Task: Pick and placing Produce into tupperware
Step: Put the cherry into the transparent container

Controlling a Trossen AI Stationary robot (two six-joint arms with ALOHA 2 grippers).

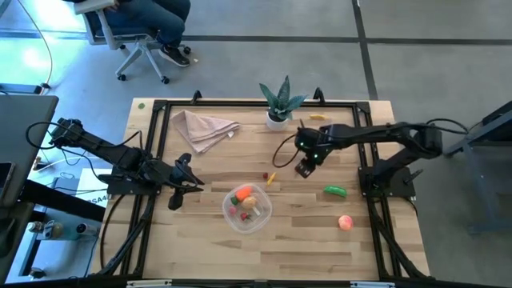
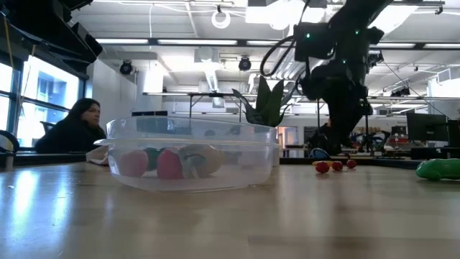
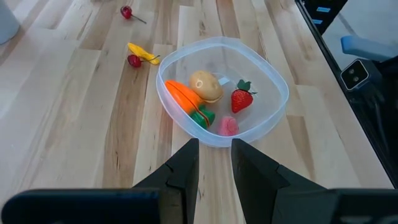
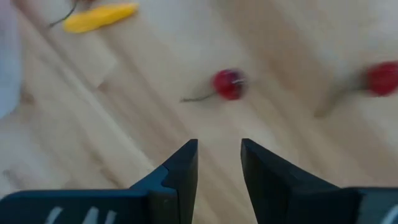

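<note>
Hovering beyond the tupperware (image 1: pixel 250 210) with narrow, empty jaws, the right end effector (image 1: pixel 304 169) lines up a cherry (image 4: pixel 227 84), while the shut left end effector (image 1: pixel 178 194) waits beside the tub.

Bright overhead ceiling lights, glare on table (image 2: pixel 215 223); right wrist view blurred; low view backlit.

Wooden plank table (image 1: pixel 200 244), black-framed. Round clear tub (image 1: pixel 248 208) rests near the front-centre. Beige cloth napkin (image 1: pixel 204 128) lies crumpled toward the back-left corner. White-potted green plant (image 1: pixel 279 104) stands at the back edge, centre; a yellow piece (image 1: pixel 318 118) lies just beside it. Green cucumber (image 1: pixel 335 190) and pink peach (image 1: pixel 345 222) lie toward the right edge. Small red pieces (image 3: pixel 134 60) and a yellow piece (image 3: pixel 143 53) lie mid-table, behind the tub.
</note>
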